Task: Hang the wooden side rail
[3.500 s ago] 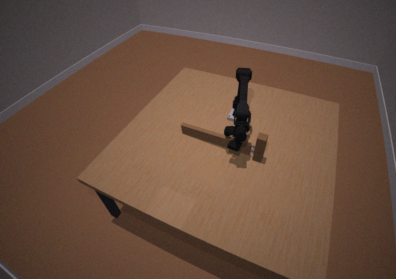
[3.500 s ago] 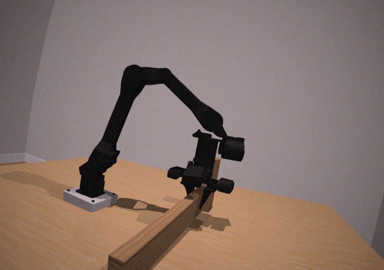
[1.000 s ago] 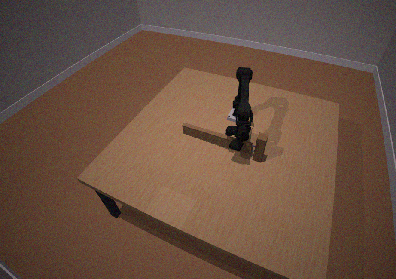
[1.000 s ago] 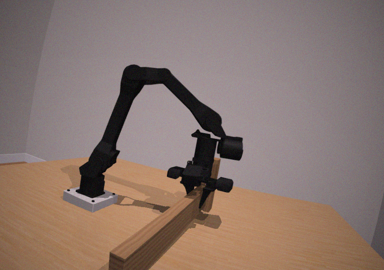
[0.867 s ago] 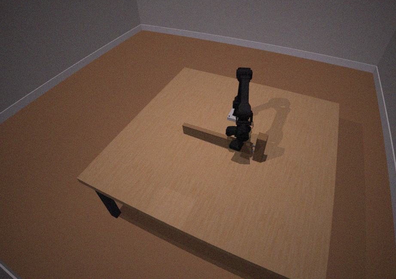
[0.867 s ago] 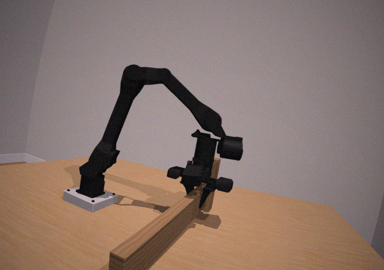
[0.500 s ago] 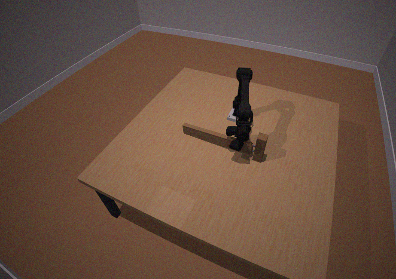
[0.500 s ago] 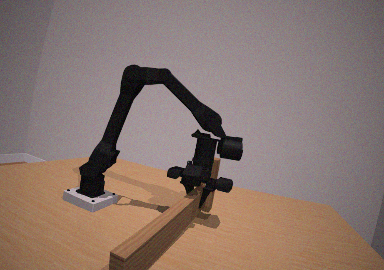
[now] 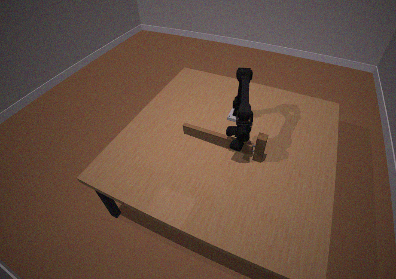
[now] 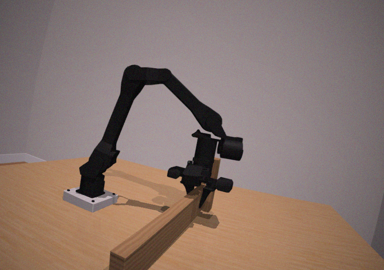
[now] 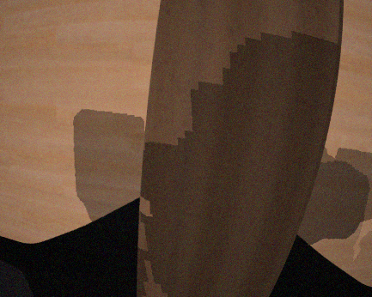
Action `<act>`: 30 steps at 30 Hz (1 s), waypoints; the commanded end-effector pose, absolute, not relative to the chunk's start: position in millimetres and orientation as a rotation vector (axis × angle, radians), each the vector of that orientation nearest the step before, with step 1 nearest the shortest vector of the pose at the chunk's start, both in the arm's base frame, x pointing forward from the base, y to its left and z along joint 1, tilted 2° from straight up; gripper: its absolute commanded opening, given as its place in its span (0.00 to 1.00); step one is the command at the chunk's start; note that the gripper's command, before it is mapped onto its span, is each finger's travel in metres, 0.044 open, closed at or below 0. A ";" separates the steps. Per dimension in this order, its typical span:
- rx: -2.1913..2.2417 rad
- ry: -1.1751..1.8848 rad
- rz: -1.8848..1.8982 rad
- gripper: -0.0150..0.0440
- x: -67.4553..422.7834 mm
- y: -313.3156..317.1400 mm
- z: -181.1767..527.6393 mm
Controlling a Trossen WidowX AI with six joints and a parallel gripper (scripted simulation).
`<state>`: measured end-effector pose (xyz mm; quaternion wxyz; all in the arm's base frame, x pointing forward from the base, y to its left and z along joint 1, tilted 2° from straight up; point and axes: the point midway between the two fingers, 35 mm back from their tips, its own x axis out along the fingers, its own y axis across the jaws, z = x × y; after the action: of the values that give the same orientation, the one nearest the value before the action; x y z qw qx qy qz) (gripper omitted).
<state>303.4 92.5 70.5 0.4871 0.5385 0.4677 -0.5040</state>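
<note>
Table (image 9: 166, 186) of pale wood fills the middle of a brown-floored room, and everything of interest sits near its centre. Furthest left in the top view lies the free end of the wooden side rail (image 9: 204, 133), resting on the table surface; from there the rail runs rightward and rises slightly toward the post. In the exterior view the same rail (image 10: 161, 229) comes up from the lower foreground, its near end cut square, its far end lifted off the table.

Next comes the arm's pale base plate (image 10: 70, 196), bolted flat to the table beside the rail — the black arm (image 10: 123, 105) climbs from it, bends over at the elbow and drops down to the rail's raised end. The gripper (image 10: 195, 194) straddles the rail from above, one finger on each long face, pinching the wood close to the post end. The wrist view shows the rail's top edge (image 11: 240, 145) running between the two dark fingers.

Rightmost stands the headboard post (image 9: 260, 146), a short upright block. The rail's end with its steel hooks (image 9: 252, 148) is just at the post's face; whether they sit on the pins cannot be told.
</note>
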 end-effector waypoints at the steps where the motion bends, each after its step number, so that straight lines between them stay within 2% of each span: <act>1: 1.325 1.130 -1.222 0.25 306.3 94.1 74.5; 30: 1.325 1.130 -1.222 0.25 307.0 96.8 75.1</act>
<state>304.6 95.2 71.7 0.4851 0.5390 0.4682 -0.5049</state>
